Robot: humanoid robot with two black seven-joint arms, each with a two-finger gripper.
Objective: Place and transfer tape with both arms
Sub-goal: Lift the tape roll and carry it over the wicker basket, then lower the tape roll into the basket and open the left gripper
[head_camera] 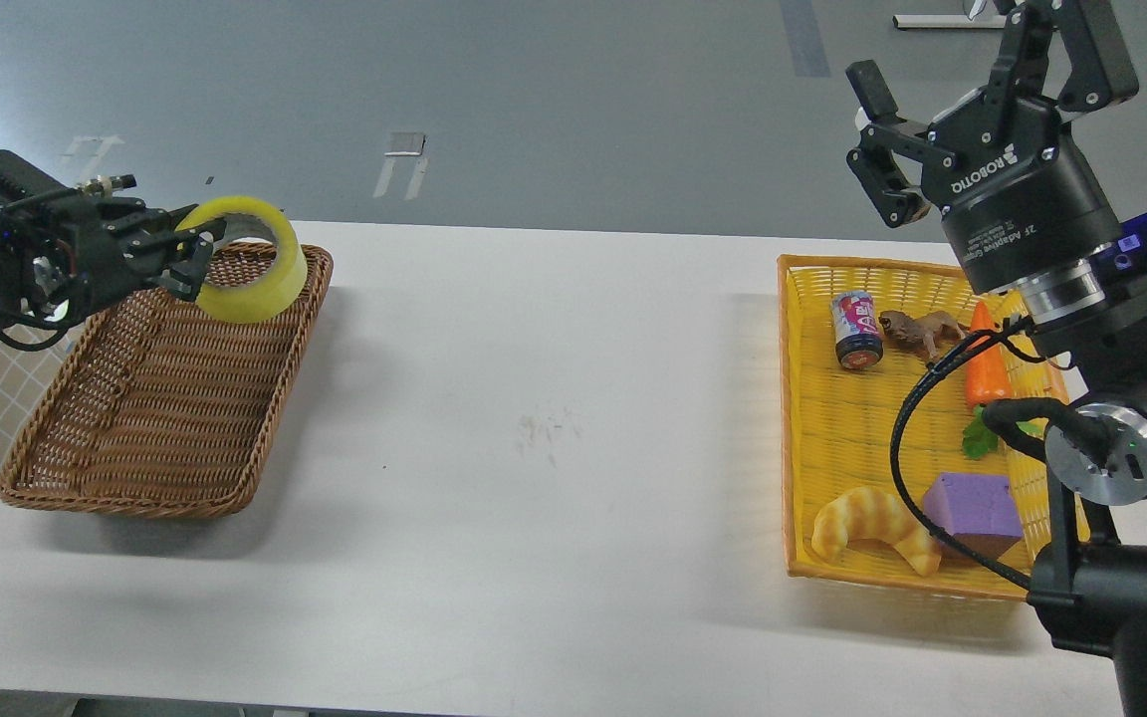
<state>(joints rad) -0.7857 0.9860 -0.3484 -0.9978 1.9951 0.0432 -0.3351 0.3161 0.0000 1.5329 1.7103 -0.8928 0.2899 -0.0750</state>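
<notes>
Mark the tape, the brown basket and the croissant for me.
tape (253,295), head view, yellow outer band.
brown basket (125,503), head view, near rim.
croissant (867,523), head view, middle of its curved back.

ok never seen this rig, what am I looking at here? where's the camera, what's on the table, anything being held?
One picture, taken from the robot's own head, looking forward and down at a white table. The two black jointed things are its arms.

The left gripper comes in from the left edge. Its fingers are shut on a roll of yellow tape, held above the far corner of a brown wicker basket.

The right gripper is raised at the upper right, open and holding nothing.

Below it sits a yellow basket holding a small can, a toy dinosaur, a toy carrot, a croissant and a purple block.
</notes>
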